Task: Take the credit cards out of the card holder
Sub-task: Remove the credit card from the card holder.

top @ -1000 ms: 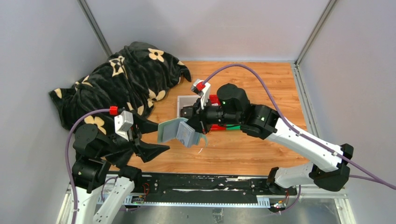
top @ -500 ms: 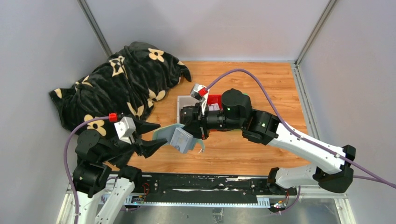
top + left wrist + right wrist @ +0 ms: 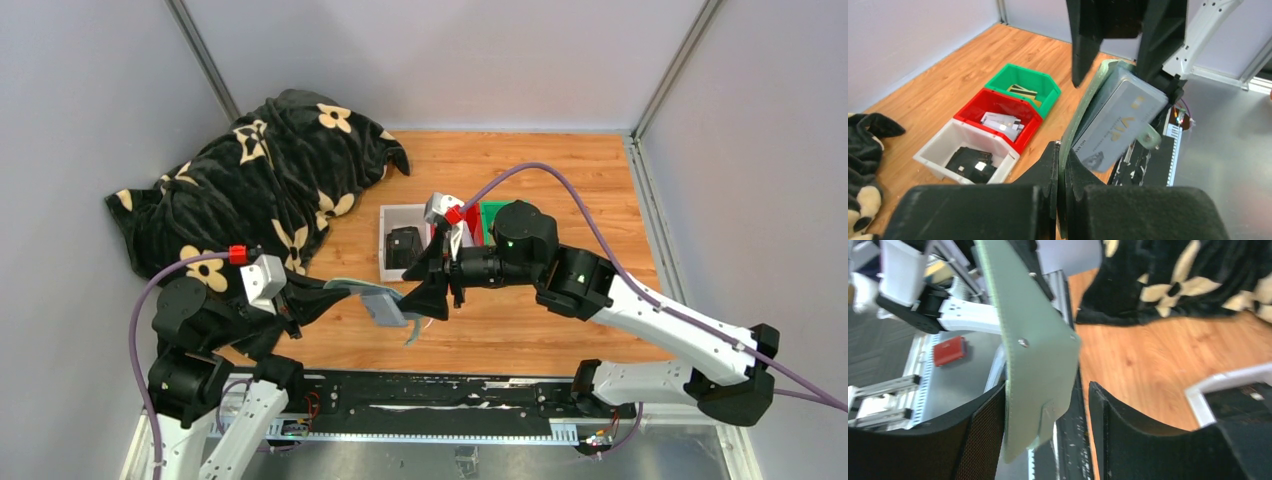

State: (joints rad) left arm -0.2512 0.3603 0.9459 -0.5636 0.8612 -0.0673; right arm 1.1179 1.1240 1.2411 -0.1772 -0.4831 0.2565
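The sage-green card holder (image 3: 362, 289) hangs above the table's front edge, partly unfolded. My left gripper (image 3: 335, 291) is shut on its left edge; in the left wrist view the jaws (image 3: 1062, 152) pinch the green flap (image 3: 1087, 102). A silvery credit card (image 3: 1120, 117) marked VIP lies in the holder's inner side, beside the closing tab (image 3: 1150, 136). My right gripper (image 3: 418, 283) stands open around the holder's right end. In the right wrist view the holder (image 3: 1038, 350) hangs between the parted fingers (image 3: 983, 435), close to the left one.
Three small trays stand mid-table: a white one (image 3: 938, 150) with black cards, a red one (image 3: 1030, 125) with silvery cards, a green one (image 3: 1048, 87) with gold cards. A black blanket with cream flowers (image 3: 260, 180) fills the back left. Grey walls enclose the table.
My left gripper has closed on the card holder. My right gripper, shut on it before, has opened and its arm has shifted right. The holder has sunk lower and flatter.
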